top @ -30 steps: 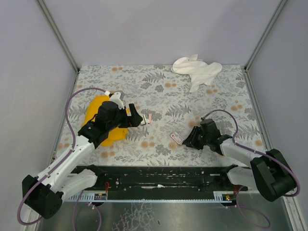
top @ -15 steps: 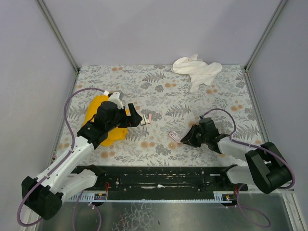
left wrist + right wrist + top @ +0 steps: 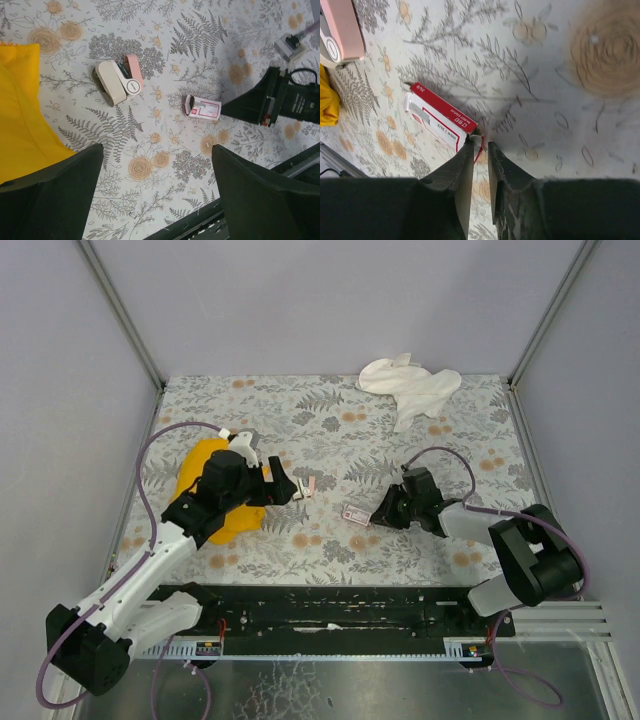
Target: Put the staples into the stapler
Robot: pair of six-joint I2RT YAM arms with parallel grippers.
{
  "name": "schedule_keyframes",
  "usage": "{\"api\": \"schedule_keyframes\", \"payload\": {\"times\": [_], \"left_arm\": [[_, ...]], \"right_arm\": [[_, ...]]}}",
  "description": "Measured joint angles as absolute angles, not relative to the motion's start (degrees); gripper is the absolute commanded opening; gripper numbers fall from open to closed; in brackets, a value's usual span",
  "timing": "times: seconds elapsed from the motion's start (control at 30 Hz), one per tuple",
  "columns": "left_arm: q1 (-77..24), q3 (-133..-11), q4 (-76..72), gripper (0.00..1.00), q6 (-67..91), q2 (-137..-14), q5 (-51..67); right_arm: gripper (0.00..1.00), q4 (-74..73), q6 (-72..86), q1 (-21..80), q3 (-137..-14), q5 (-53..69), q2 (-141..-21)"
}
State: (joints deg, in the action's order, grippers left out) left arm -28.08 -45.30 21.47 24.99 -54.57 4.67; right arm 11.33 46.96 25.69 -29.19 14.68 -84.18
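The staples box [image 3: 355,513], white with red edges and print, lies flat mid-table; it also shows in the left wrist view [image 3: 204,108] and the right wrist view [image 3: 440,122]. My right gripper [image 3: 382,511] is at its right end, fingers nearly together [image 3: 480,145] with the box's corner flap between them. The small pink stapler [image 3: 309,485] lies left of the box, next to a pale beige block [image 3: 111,82]; the stapler also shows in the left wrist view [image 3: 133,75]. My left gripper [image 3: 288,490] hovers beside the stapler, wide open and empty [image 3: 156,150].
A yellow cloth [image 3: 205,490] lies under my left arm at the table's left. A crumpled white cloth [image 3: 410,385] lies at the far right. Grey walls close the table on three sides; a black rail [image 3: 330,605] runs along the near edge.
My right gripper has moved left and away from the near edge, and the staples box has shifted the same way with it, closer to the stapler. My left arm has barely moved.
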Motion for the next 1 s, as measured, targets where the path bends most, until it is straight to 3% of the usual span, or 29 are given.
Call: {"api": "schedule_keyframes", "payload": {"times": [0.33, 0.57, 1.0], "left_arm": [[-28.1, -45.3, 19.2, 0.89, 24.2, -60.4, 10.7], [-29.3, -46.3, 13.0, 0.89, 23.2, -70.0, 14.4], [-36.5, -64.8, 5.9, 0.86, 15.8, -100.6, 15.2]], "right_arm": [[0.32, 11.0, 40.8, 23.9, -40.8, 18.1, -95.6], [0.44, 8.0, 37.8, 20.5, -43.3, 19.8, -96.5], [0.54, -5.0, 33.1, 14.9, -37.4, 18.5, -75.7]]}}
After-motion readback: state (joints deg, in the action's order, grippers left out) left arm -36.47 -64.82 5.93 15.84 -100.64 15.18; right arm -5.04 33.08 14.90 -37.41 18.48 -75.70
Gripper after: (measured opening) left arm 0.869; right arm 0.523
